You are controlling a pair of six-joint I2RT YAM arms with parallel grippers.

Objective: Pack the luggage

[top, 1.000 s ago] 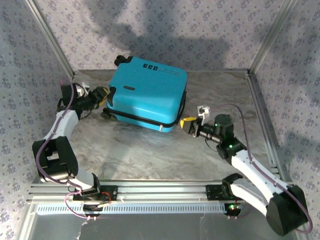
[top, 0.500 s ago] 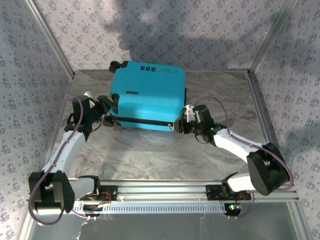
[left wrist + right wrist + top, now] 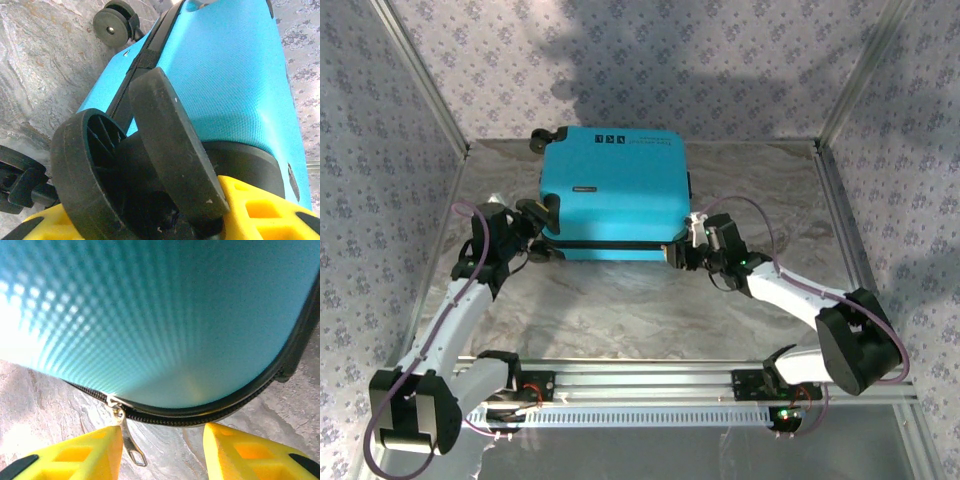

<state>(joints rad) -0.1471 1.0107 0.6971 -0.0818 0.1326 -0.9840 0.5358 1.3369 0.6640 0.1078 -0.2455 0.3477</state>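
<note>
Left pincer [image 3: 535,212] grips a wheel [image 3: 165,150], bracing the luggage [image 3: 615,190]. Right pincer [image 3: 162,440], lower frame, stands open astride the zipper pull [image 3: 131,447]. Centre it, then pinch squarely.

The luggage [image 3: 615,190] has a hard turquoise plastic shell, finely pebbled and faintly glossy, with a black toothed zip [image 3: 200,416] along its seam and a bright metal pull [image 3: 131,447]. At its corner the wheel [image 3: 160,165] is matt black plastic, scuffed, and my fingers [image 3: 225,450] are smooth yellow plastic; under the luggage the table [image 3: 620,310] looks like matt grey marbled sheet.
</note>
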